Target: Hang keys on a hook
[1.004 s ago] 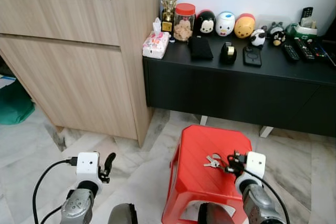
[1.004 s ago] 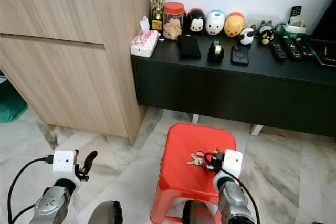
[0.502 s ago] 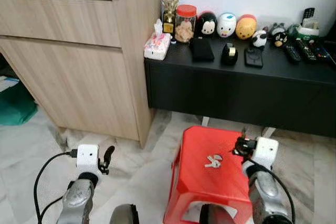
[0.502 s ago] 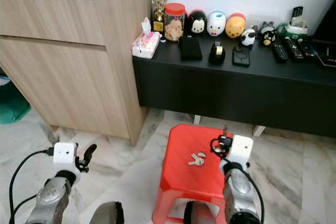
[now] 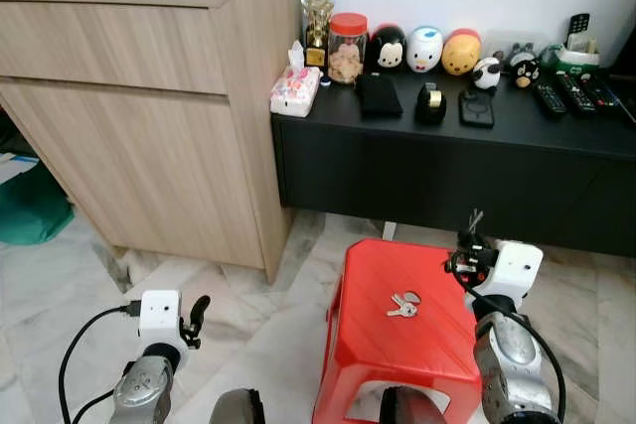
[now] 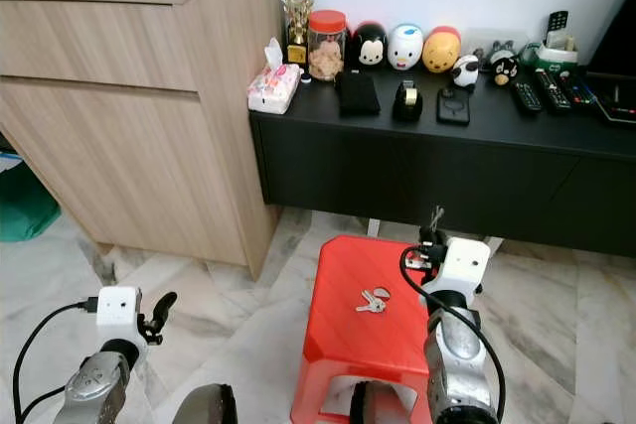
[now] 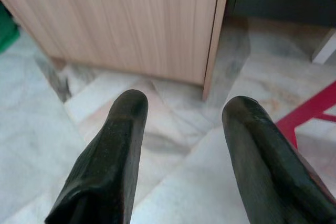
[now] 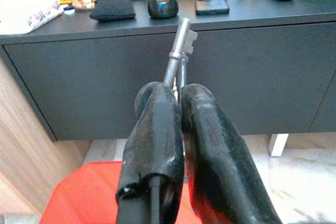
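Red plastic stool point(image 5: 397, 325) taken as landmark. One bunch of keys point(image 5: 402, 306) is left lying on its seat. Above the stool's far right corner, the right gripper point(image 8: 176, 103) is held raised, jaws pinched on a silver key point(image 8: 181, 43), blade upward. Left gripper point(image 7: 181, 129) idle, jaws parted, empty. Pickup judged done; no hook is seen, hanging outstanding.

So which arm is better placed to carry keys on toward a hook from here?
Right. The right gripper is shut on a key, raised above the red stool. The left gripper is open with nothing between its fingers, low over the floor by the wooden cabinet. No hook is visible.
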Available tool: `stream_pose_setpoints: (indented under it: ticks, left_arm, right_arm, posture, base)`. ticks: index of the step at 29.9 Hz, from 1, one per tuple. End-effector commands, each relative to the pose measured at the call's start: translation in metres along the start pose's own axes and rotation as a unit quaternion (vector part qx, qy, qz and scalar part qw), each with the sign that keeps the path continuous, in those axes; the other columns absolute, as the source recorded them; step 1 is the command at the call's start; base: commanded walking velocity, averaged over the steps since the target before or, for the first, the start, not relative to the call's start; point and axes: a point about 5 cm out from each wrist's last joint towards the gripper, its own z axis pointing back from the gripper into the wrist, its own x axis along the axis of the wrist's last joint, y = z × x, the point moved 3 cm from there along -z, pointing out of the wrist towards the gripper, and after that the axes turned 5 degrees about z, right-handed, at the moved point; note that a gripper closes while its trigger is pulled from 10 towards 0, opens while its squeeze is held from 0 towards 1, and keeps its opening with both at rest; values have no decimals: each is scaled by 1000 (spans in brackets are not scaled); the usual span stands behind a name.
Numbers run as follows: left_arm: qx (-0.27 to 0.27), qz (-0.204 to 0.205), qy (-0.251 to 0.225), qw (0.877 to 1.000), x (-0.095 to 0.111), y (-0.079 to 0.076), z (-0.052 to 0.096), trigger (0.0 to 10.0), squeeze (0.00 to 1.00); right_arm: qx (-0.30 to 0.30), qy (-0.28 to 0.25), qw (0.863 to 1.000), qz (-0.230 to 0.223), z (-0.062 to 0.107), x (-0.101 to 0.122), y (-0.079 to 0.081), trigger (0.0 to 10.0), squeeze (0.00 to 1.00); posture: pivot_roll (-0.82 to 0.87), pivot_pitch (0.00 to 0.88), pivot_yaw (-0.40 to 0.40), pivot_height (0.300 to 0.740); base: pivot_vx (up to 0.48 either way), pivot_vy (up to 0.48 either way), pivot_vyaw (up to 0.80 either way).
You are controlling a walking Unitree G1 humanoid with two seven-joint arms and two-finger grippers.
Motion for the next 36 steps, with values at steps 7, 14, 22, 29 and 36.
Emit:
stream_pose_setpoints:
  ticks: [7, 14, 22, 29, 36]
  left_arm:
    - [18, 10, 60, 998, -30, 7, 11, 10000, 0]
    - [21, 13, 79, 997, -38, 7, 14, 10000, 0]
    - [17, 15, 74, 997, -34, 6, 10, 10000, 0]
    - [18, 17, 75, 997, -34, 6, 10, 10000, 0]
    - [17, 18, 70, 997, -32, 5, 8, 10000, 0]
  right_arm:
    - [-8, -3, 1000, 0, -6, 10, 9, 10000, 0]
    - [2, 1, 1000, 14, -10, 12, 16, 10000, 0]
    - [-6, 16, 1000, 17, -12, 8, 14, 10000, 0]
    - [-9, 21, 1000, 15, -13, 7, 15, 10000, 0]
    - [-9, 21, 1000, 14, -17, 10, 17, 10000, 0]
  posture:
    - [-21, 0, -4, 611]
    - [-21, 0, -5, 611]
    - [-18, 0, -3, 611]
    - [-13, 0, -6, 611]
    - [-12, 0, -8, 611]
  base:
    - [-72, 0, 0]
    - [-273, 0, 0]
    - [-323, 0, 0]
    - [-367, 0, 0]
    - [-367, 0, 0]
